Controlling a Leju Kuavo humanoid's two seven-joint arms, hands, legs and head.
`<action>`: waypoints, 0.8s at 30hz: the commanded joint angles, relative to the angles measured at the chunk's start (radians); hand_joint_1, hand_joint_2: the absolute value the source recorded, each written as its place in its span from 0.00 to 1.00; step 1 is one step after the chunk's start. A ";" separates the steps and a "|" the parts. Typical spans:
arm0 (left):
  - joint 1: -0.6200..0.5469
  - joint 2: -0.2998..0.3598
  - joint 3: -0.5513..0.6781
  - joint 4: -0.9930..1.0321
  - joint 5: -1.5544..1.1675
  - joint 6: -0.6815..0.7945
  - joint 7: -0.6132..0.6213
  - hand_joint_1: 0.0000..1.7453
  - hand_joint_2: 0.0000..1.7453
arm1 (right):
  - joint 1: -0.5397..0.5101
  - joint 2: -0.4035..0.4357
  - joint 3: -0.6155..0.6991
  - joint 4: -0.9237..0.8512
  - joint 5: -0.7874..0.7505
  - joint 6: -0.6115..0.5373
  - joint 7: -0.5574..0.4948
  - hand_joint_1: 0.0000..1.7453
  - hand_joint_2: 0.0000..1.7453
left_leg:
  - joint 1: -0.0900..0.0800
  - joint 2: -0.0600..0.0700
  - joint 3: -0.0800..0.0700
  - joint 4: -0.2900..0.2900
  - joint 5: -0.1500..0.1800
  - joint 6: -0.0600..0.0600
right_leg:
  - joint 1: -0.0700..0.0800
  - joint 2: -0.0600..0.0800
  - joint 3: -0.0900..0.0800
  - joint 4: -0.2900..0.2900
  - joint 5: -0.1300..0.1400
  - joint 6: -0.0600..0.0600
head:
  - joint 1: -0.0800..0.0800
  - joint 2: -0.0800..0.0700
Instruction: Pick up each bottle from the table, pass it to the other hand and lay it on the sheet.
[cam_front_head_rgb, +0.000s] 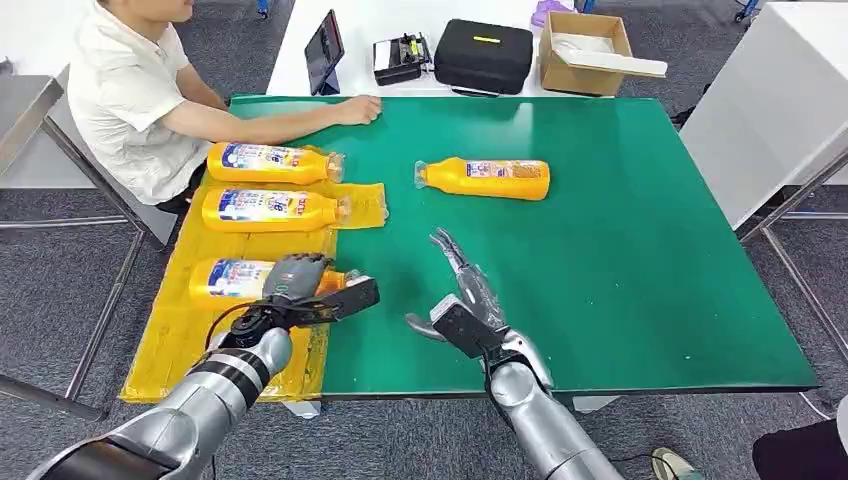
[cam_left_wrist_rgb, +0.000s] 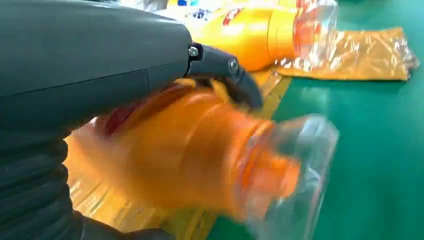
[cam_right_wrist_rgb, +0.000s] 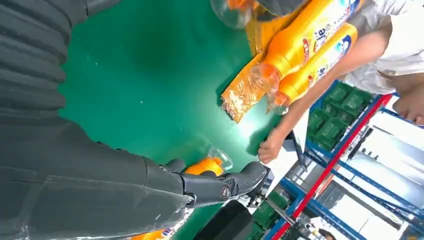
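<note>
Progress check: two bottles are done — the far bottle and the middle bottle both lie flat on the yellow sheet at the left side of the green surface, caps pointing toward the surface's middle. The third bottle is over the near part of the sheet with the left robot hand wrapped over its cap end; the left wrist view shows fingers curled across the orange body, but it's motion-blurred, so I can't tell whether the bottle is fully resting on the sheet or a touch above it. I'd call this the lay-down step of bottle three, nearly finished but not released. The right robot hand is over the surface just beside the sheet's edge, fingers spread, holding nothing — looks free for the next pick. One bottle is left: the fourth bottle lies on its side on bare green, well apart from the sheet, cap toward the sheet. A person sits at the far left corner with a hand resting on the surface, near the far bottle but not touching it. Remaining by my read: release three, then pick, hand over and lay four.
</note>
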 joint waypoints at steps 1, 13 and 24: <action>-0.032 0.008 0.030 0.086 0.028 -0.122 -0.070 0.00 1.00 | -0.040 -0.006 -0.022 0.081 -0.018 0.009 -0.018 0.00 1.00 | 0.001 0.004 0.005 0.000 -0.002 0.000 | 0.002 0.002 0.005 -0.001 -0.001 -0.004 | 0.000 0.000; -0.022 0.017 0.013 0.076 0.025 -0.145 -0.131 0.00 1.00 | -0.055 -0.008 -0.020 0.111 -0.026 0.014 -0.029 0.00 1.00 | 0.000 0.003 0.004 0.000 -0.001 0.000 | 0.001 0.002 0.004 -0.001 0.000 -0.003 | 0.000 0.000; -0.005 0.001 0.014 0.037 0.035 -0.071 -0.169 0.00 1.00 | -0.043 -0.017 -0.023 0.095 -0.026 0.010 -0.034 0.00 1.00 | 0.001 0.003 0.005 0.000 -0.002 0.000 | 0.002 0.001 0.005 -0.001 -0.001 -0.004 | 0.000 0.000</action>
